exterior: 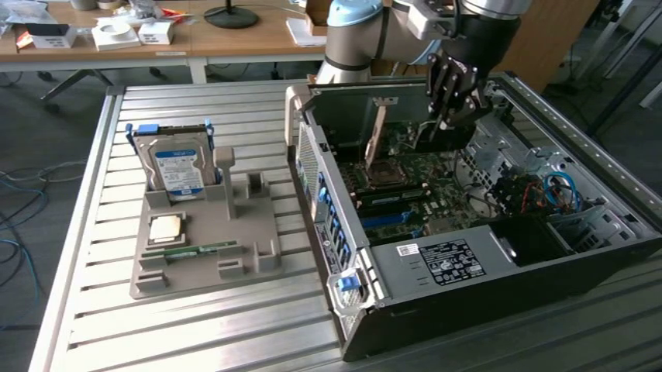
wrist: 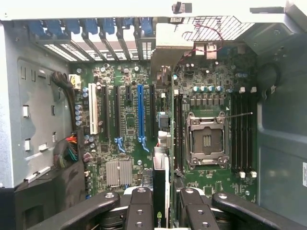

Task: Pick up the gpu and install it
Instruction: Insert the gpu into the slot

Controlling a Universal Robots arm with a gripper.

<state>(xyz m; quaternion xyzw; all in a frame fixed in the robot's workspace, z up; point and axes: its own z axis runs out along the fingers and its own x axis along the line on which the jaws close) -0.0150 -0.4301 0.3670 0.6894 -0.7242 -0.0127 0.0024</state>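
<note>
End effector (wrist: 164, 194) clenched on the gpu (wrist: 159, 215), edge-on above the motherboard (wrist: 129, 129). Looks stiff, light, fragile: you should pinch board edges, not components.

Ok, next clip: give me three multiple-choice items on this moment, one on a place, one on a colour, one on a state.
1. Where is the gpu?
A. In the grey holder
B. Between the gripper's fingers, above the motherboard
C. Flat on the metal table

2. What colour is the long slot among the black ones on the motherboard?
A. Red
B. Yellow
C. Blue

3. How does the hard drive sit?
A. Upright in the grey holder
B. Flat on the table
C. Mounted in the case

Answers:
1 B: in the wrist view the gpu shows edge-on in the gripper, over the motherboard in the open case.
2 C: the slot is blue.
3 A: the hard drive stands on edge in the holder, at the exterior view's left.
</note>
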